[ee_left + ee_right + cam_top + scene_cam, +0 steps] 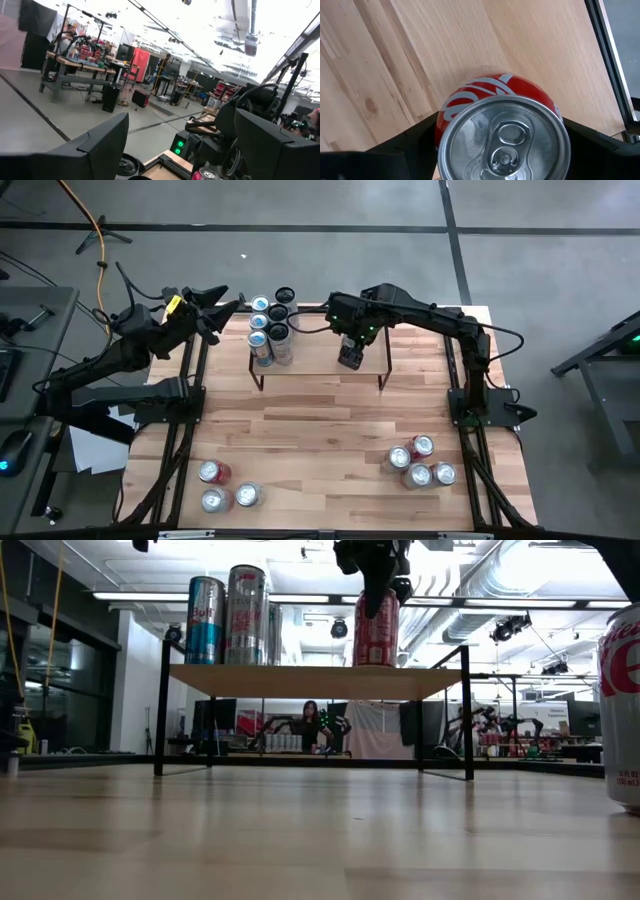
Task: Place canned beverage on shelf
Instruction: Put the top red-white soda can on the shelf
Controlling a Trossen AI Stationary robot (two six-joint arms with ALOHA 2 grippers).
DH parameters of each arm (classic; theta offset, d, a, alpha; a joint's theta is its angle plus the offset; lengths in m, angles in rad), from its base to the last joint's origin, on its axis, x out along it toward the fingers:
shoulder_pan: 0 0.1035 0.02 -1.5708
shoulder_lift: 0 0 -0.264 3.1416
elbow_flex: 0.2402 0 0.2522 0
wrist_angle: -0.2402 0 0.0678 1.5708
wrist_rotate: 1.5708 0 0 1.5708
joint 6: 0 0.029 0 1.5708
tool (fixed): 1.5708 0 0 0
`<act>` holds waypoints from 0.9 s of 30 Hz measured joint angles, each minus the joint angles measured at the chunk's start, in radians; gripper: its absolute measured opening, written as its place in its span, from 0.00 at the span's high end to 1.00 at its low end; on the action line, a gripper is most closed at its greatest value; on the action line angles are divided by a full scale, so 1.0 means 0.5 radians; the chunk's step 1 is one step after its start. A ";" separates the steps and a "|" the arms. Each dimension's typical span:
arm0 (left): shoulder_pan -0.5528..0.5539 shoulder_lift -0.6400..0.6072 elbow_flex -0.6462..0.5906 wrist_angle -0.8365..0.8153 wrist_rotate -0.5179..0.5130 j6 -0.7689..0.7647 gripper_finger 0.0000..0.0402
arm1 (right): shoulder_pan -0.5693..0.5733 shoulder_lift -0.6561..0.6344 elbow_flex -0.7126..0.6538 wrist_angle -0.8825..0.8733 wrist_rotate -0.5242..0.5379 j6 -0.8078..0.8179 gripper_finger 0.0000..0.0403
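The shelf (pixel 320 370) is a low wood plank on thin black legs; it also shows in the low view (pixel 300 680). My right gripper (pixel 350 357) is over the shelf's middle, shut on a red can (pixel 377 630) that stands upright with its base at the plank top. Several tall cans (pixel 270 330) stand on the shelf's left end. My left gripper (pixel 222 302) is open and empty at the table's far left corner, beside those cans. My right gripper pinches the red can's upper side wall (pixel 485 92) between its two fingers (pixel 415 137), one on each side, just below the silver lid (pixel 502 140). The fingers come from above, pointing down. The can is upright, its base level with the shelf top (pixel 377 666).
Three cans (pixel 225 485) stand near the table's near left corner and several cans (pixel 420 460) at the near right; one of these looms at the low view's right edge (pixel 625 710). Black frame rails run along both table sides. A person (pixel 312 720) is in the room behind.
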 joint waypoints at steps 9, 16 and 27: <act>0.000 0.000 0.000 0.001 0.000 0.000 0.24 | 0.001 0.000 0.000 -0.001 -0.073 0.009 0.21; 0.000 0.000 0.000 0.001 0.000 0.000 0.24 | 0.000 0.000 0.001 -0.001 -0.065 0.015 0.14; 0.000 -0.001 0.000 0.001 0.053 0.000 0.24 | -0.013 -0.018 0.061 -0.045 -0.218 0.063 0.02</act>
